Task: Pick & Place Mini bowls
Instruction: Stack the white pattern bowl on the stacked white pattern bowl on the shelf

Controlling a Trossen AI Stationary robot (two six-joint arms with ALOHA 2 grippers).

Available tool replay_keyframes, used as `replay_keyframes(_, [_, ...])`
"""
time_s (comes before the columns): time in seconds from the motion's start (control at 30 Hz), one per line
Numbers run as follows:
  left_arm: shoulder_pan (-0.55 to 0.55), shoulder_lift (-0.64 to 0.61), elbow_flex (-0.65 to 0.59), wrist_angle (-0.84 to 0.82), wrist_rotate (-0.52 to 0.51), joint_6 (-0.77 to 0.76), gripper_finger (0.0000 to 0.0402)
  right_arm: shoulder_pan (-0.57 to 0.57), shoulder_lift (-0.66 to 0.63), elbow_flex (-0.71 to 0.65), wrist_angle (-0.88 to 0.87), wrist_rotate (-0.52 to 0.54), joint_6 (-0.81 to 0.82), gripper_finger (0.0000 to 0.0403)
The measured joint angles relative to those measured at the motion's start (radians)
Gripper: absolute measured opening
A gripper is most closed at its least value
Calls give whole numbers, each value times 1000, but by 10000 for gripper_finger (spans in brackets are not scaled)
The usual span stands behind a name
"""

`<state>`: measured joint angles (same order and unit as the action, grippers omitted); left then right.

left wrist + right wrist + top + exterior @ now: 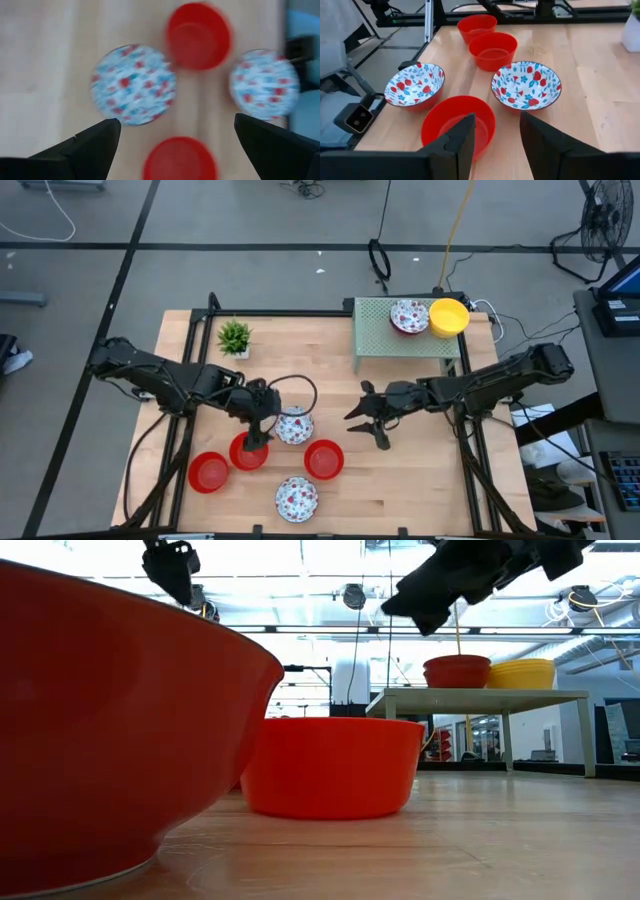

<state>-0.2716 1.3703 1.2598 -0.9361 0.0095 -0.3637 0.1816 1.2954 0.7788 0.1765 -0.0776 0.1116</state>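
Observation:
Three red mini bowls (pixel 208 472) (pixel 248 452) (pixel 324 459) and two white floral ones (pixel 294 425) (pixel 297 498) stand on their bases near the table's front. A floral bowl (pixel 409 316) and a yellow bowl (pixel 448 317) sit on the green rack (pixel 400 340). My left gripper (pixel 258 432) hangs open above the middle red bowl (pixel 180 159), its fingers wide apart and clear of it. My right gripper (pixel 368 418) is open in the air right of the bowls, pointing at them, above bare wood.
A small green potted plant (pixel 235 337) stands at the far left of the table. The rack on legs (pixel 480 695) fills the far right corner. Bare wood lies to the right front (pixel 420 490). Black frame rails run along the table's edges.

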Motion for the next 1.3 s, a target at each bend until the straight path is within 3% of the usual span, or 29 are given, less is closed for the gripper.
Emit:
replay_keyframes(0.3, [-51,16,0,223,41,52,395,30,-90,0,-43,3,69,141])
replay_keyframes(0.57, [-61,146,-11,225,-40,90,395,77,-94,0,-53,3,71,141])
replay_keyframes(0.97, [-64,390,-12,173,-80,74,395,89,-93,0,-86,55,86,141])
replay_keyframes(1.3, [-65,445,-12,163,-116,77,389,89,-93,0,-83,56,90,141])
